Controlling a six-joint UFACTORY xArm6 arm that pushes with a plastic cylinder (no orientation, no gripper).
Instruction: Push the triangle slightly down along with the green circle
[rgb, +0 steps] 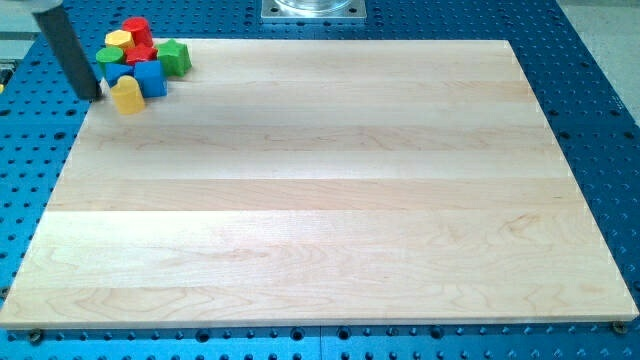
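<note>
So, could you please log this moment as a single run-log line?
tip: at cluster's left edge, contact unclear | blocks: bunched in board's top-left corner | green circle: upper left of cluster | triangle: not distinguishable

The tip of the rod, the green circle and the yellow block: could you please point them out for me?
my tip (92, 97): camera view, rod's very end.
green circle (108, 55): camera view, top face.
yellow block (127, 95): camera view, front face.

My tip (92, 97) left of clustered blocks, green circle (109, 55), wooden board (330, 200)
</note>
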